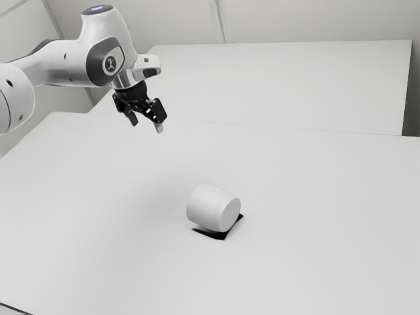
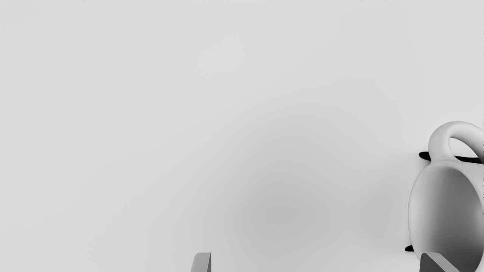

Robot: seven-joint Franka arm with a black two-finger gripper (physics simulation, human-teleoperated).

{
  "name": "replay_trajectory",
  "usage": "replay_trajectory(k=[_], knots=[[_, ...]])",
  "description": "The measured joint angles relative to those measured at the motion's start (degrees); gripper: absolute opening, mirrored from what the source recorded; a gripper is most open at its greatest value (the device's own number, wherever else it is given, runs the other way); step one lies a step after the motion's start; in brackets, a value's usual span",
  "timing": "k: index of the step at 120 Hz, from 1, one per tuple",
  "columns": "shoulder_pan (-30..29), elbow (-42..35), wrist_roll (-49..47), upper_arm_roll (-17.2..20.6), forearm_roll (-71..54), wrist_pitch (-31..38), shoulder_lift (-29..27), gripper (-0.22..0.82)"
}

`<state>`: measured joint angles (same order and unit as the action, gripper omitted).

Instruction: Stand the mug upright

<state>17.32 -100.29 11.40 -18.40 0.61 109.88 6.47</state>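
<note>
Exterior view, left to right. Arm (image 1: 69, 62) seen entering at the left edge, reached out above the white table (image 1: 85, 197). Gripper (image 1: 146, 125) carried at the end, pointed down at a slant, held up clear of the surface. Fingers (image 2: 201, 262) seen spread wide in the wrist view; nothing gripped, empty space left between the tips.

Mug (image 1: 209, 207) placed farther toward the exterior view's right, nearer the camera, well apart from the gripper. Laid on its side on the table, not stood up. Long axis run roughly flat along the tabletop, slanted in view from upper left to lower right. Closed base (image 1: 230, 214) turned toward the exterior view's right and partly toward the camera; mouth end directed toward the exterior view's left, away from the camera. A black patch (image 1: 220, 235) seen at the underside; whether shadow or thin object cannot be told.

Wrist view: open mouth (image 2: 446, 215) turned toward the gripper's side, hollow inside shown. Rim partly overlapped by one finger; contact not established. Looped handle (image 2: 439, 143) stuck out sideways from the body, crosswise to the long axis, partly cut off.
</note>
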Motion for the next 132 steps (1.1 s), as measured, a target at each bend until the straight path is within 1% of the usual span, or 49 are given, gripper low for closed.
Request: replay_trajectory(k=[20, 34, 45, 65, 89, 103, 132], knots=[[-0.3, -2.2, 0.7, 0.0, 1.2, 1.5, -0.2, 0.6], [-2.2, -5.7, 2.6, 0.0, 7.2, 2.4, 0.1, 0.6], [-2.7, -8.7, 4.7, 0.0, 13.8, 2.4, 0.1, 0.6], [-3.8, -11.1, 9.8, -0.3, 27.1, 0.8, 2.4, 0.6], [-4.3, -13.1, 18.0, -0.3, 38.9, -2.5, 5.3, 0.6], [-4.3, -13.7, 22.8, -0.3, 44.0, -3.6, 6.9, 0.6], [-4.3, -16.0, 31.4, -0.4, 51.1, -5.7, 7.7, 0.6]])
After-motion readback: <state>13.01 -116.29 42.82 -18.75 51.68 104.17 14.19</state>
